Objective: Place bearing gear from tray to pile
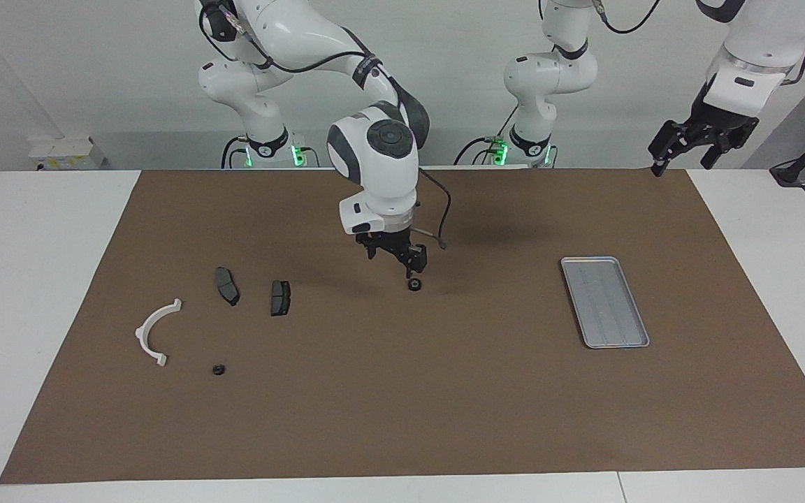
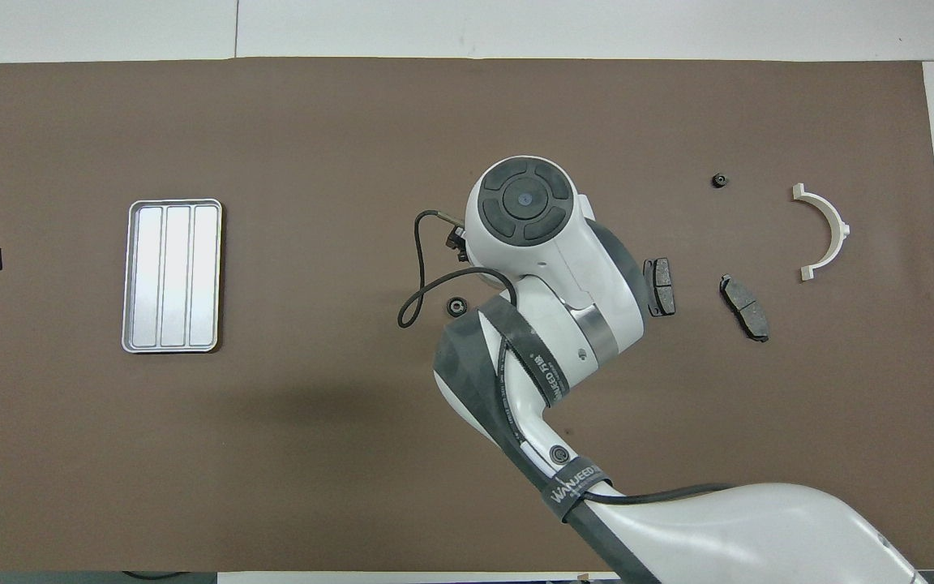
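Note:
A small black bearing gear (image 1: 414,284) is at the middle of the brown mat, directly under the tip of my right gripper (image 1: 406,269), which points down at it. The gear is not held; it rests on the mat. It also shows in the overhead view (image 2: 456,307), beside the right wrist. The silver tray (image 1: 605,302) (image 2: 173,276) lies empty toward the left arm's end. The pile lies toward the right arm's end: a white half-ring bracket (image 1: 158,332) (image 2: 828,229), two dark pads (image 1: 226,285) (image 1: 280,297) and another small black gear (image 1: 219,370) (image 2: 720,180). My left gripper (image 1: 682,164) waits open, raised over the mat's corner.
The brown mat (image 1: 402,419) covers most of the white table. The right arm (image 2: 532,324) hides part of the mat in the overhead view and stands close to one pad (image 2: 661,286).

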Robot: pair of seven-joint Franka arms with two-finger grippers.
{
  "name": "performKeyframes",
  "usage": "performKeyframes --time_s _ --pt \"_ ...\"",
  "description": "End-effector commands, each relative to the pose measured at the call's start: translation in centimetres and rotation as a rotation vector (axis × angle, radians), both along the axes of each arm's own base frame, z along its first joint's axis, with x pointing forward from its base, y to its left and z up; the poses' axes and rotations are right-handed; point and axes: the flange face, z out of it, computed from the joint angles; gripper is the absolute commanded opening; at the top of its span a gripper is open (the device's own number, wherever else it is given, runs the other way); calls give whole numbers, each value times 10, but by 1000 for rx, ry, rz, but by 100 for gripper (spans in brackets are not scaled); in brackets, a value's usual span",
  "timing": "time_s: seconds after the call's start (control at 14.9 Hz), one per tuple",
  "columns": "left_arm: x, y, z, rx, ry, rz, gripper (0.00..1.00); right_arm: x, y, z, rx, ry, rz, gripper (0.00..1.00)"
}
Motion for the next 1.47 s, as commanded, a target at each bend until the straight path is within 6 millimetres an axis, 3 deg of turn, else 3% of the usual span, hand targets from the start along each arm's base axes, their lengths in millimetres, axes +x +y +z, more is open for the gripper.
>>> performKeyframes --time_s 0.0,0.27,0.8,1.21,1.41 --pt "-7 -10 2 -16 12 -34 100 -13 16 -21 13 2 -13 100" --pt "-8 -8 1 -16 12 -31 100 -18 44 -61 5 -16 -33 100" --pt "-14 -9 -2 -13 38 -47 100 -14 52 -113 13 -34 -26 100" --pt "-14 -16 -3 -14 38 -79 100 -21 47 -123 7 -26 -25 99" --pt "-13 -18 -4 -15 38 -83 100 -22 48 -123 2 -19 -24 82"
